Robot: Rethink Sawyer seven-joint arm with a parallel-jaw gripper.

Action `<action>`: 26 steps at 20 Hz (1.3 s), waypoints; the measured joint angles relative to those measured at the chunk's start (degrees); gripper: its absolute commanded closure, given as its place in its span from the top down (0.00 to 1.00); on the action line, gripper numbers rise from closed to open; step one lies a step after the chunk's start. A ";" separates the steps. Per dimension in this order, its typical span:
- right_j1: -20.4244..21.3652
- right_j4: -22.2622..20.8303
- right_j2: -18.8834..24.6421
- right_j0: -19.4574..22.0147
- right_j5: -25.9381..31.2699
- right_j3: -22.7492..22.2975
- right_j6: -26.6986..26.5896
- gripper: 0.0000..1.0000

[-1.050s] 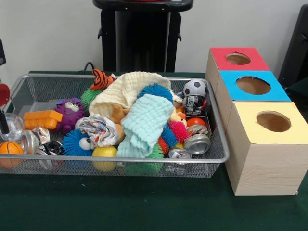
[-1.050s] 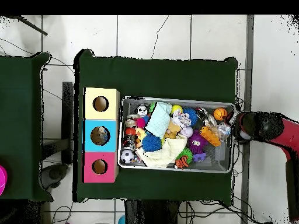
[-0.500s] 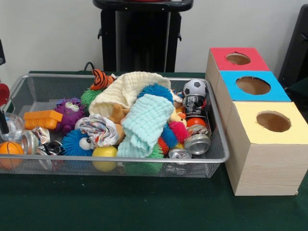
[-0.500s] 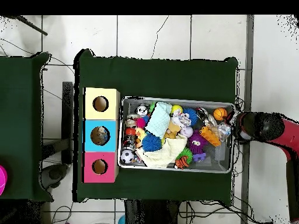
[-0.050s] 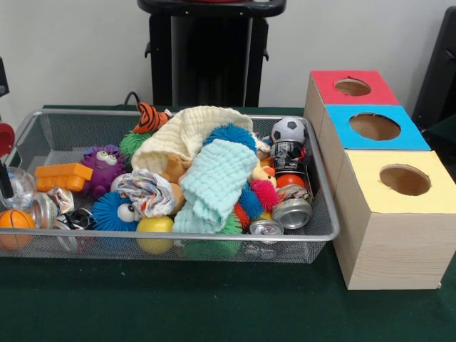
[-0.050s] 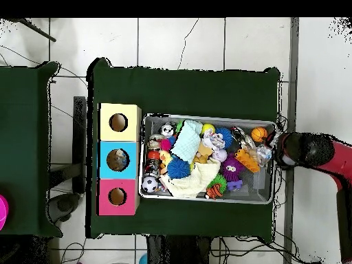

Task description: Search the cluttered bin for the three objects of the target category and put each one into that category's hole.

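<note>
Inside the wire mesh bin (image 5: 324, 214), soft waffle cloths (image 5: 214, 178), spiky rubber balls (image 5: 110, 210) and dented metal cans (image 5: 292, 211) are lying heaped beside three wooden boxes (image 5: 395, 235) with round holes; the arm (image 6: 313, 151) is hovering at the bin's end, its claw's opening impossible to tell

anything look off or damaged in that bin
Yes: the cans at the wire bin's front corner nearest the boxes look crushed, the silver can lying on its side. The mint cloth and cream cloth are draped over toys, hiding some. Nothing has spilled outside.
</note>
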State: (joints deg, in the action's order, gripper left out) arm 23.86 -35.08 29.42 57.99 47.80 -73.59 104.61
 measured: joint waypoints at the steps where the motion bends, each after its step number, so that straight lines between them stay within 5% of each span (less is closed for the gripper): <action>1: 0.07 0.00 -0.07 0.00 -0.28 -0.17 0.00 1.00; 26: 1.71 3.43 -6.11 -3.12 -8.42 -3.14 0.00 1.00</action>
State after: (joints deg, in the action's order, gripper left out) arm 25.56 -31.65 23.31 54.87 39.38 -76.72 104.61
